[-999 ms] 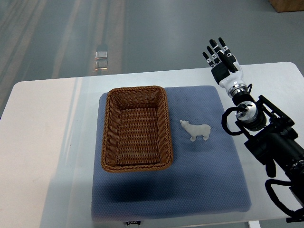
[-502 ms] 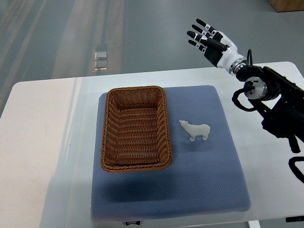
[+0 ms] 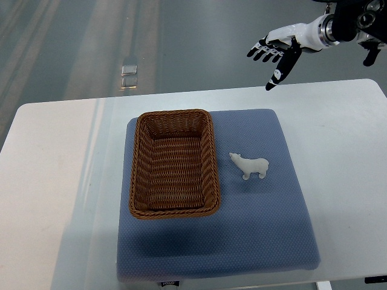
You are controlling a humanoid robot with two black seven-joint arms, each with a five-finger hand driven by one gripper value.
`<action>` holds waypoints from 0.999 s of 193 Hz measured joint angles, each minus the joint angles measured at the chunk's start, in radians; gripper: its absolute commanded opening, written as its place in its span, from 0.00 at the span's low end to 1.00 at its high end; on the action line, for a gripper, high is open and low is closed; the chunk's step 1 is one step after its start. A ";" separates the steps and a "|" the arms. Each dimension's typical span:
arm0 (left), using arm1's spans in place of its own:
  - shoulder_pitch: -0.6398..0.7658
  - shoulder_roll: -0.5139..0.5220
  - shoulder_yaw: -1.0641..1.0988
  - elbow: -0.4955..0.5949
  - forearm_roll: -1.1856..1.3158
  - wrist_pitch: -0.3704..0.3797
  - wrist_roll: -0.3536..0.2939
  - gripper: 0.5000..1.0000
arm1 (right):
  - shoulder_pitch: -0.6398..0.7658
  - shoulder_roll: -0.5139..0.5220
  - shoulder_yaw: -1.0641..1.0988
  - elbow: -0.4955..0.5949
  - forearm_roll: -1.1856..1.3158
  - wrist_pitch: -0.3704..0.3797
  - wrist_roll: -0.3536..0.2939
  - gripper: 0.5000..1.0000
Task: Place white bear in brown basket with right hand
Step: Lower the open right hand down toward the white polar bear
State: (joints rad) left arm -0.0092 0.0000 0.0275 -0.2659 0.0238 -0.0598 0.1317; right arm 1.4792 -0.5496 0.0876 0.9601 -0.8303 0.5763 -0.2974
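The right hand (image 3: pixel 277 51) has swung up to the frame's upper right, fingers spread and empty; the white bear (image 3: pixel 250 165) lies ungrasped beside the brown basket (image 3: pixel 173 163).

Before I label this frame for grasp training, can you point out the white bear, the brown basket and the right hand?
white bear (image 3: pixel 250 166), top view, on its body.
brown basket (image 3: pixel 213 158), top view, on its right rim.
right hand (image 3: pixel 282 49), top view, on the palm.
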 measured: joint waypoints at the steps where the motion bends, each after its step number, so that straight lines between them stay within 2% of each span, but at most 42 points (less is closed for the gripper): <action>1: 0.000 0.000 0.000 0.000 0.000 0.000 0.000 1.00 | 0.005 -0.003 -0.005 0.005 0.000 0.002 -0.002 0.85; 22: 0.000 0.000 0.000 -0.001 0.001 0.000 0.000 1.00 | 0.079 -0.064 -0.063 0.112 0.019 0.028 -0.030 0.85; 49: 0.000 0.000 0.000 -0.001 0.002 -0.001 0.000 1.00 | 0.101 -0.135 -0.081 0.254 0.117 0.029 -0.054 0.84; 76: -0.001 0.000 0.000 -0.001 0.002 -0.001 0.000 1.00 | 0.095 -0.163 -0.102 0.318 0.139 0.007 -0.058 0.84; 101: -0.002 0.000 0.000 -0.001 0.002 -0.001 0.000 1.00 | 0.048 -0.164 -0.106 0.349 0.140 -0.060 -0.052 0.83; 138: -0.003 0.000 0.000 0.000 0.002 -0.001 0.000 1.00 | -0.079 -0.148 -0.097 0.392 0.124 -0.213 -0.016 0.83; 193: -0.003 0.000 0.000 -0.002 0.002 -0.001 0.000 1.00 | -0.201 -0.115 -0.092 0.414 0.113 -0.357 0.010 0.83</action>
State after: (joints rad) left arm -0.0122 0.0000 0.0276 -0.2677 0.0262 -0.0608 0.1318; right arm 1.2779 -0.6645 -0.0045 1.3743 -0.7174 0.2198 -0.2870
